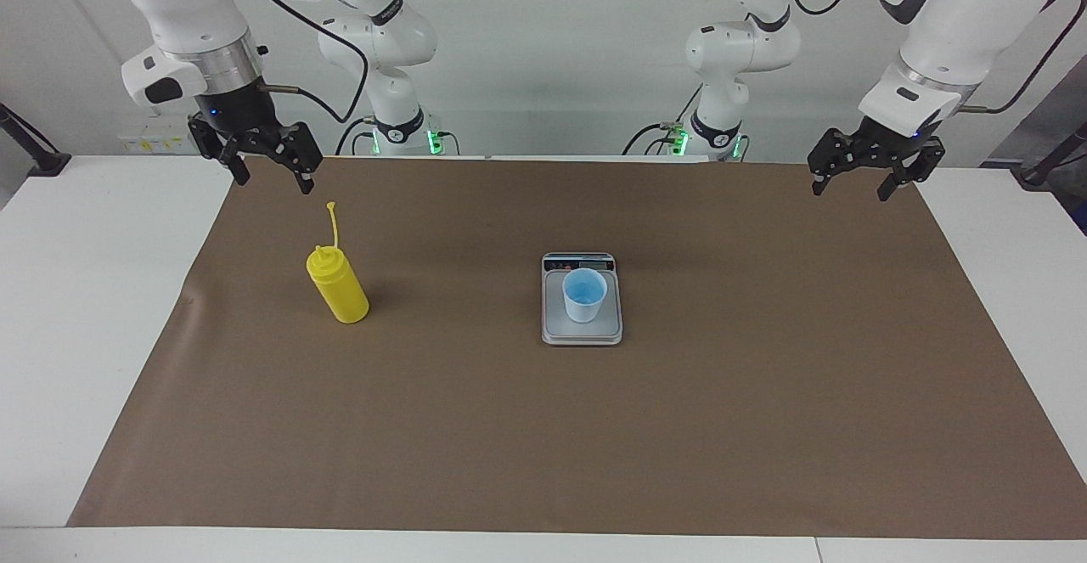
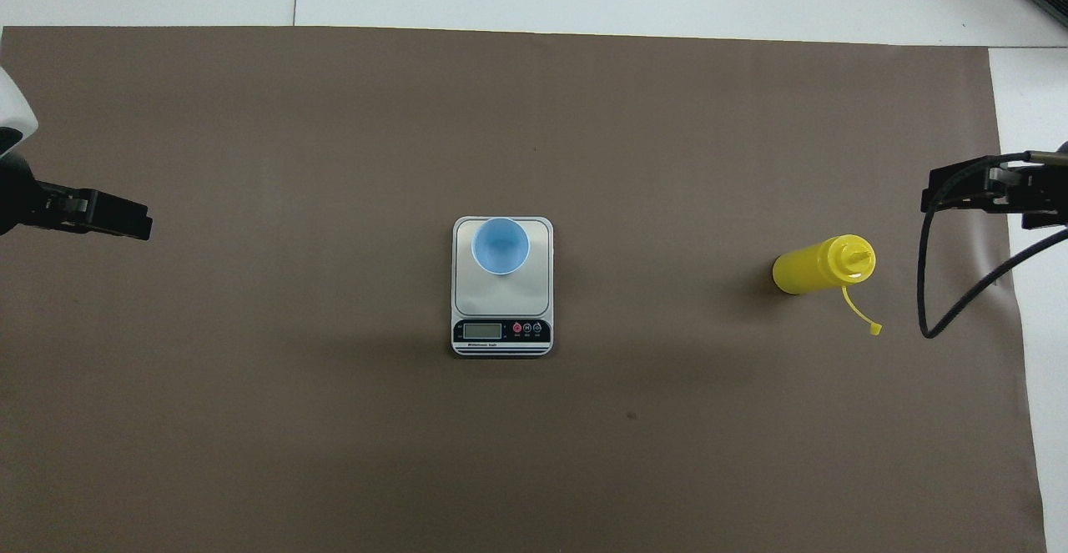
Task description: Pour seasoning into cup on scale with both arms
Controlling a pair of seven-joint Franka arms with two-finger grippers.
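Firstly, facing view. Item: bench point(image 1: 102, 334), white, carrying a brown mat point(image 1: 594, 427). Item: scale point(image 1: 582, 332), near the middle of the mat, display strip at the end nearer the robots. Item: cup point(image 1: 585, 295), light blue, upright on the scale's plate, nothing visible inside. Item: bottle point(image 1: 338, 284), yellow, standing on the mat toward the right arm's end, well apart from the scale, cap strap sticking up from the nozzle. Item: right claw point(image 1: 270, 174), raised over the mat edge close to the robots, fingers spread wide, holding nothing. Item: left claw point(image 1: 853, 182), raised over the corresponding mat edge at the left arm's end, fingers likewise apart, empty.

Next, overhead view. Item: scale point(image 2: 502, 303), cup point(image 2: 500, 245) sitting on the part of the plate farther from the robots. Item: bottle point(image 2: 822, 264), nozzle uncapped as far as can be judged, cap dangling on its strap. Item: right claw point(image 2: 993, 190) and left claw point(image 2: 104, 215), each cut by the frame edge; finger spread not readable here.

Progress, judged: cup placed on scale, that part done. Outstanding: bottle not yet grasped, nothing poured; the right arm is moving in toward the bottle, the left arm waits.

Not readable: the scale's display figures; the bottle's fill level; both arms' upper links, cropped out of view.
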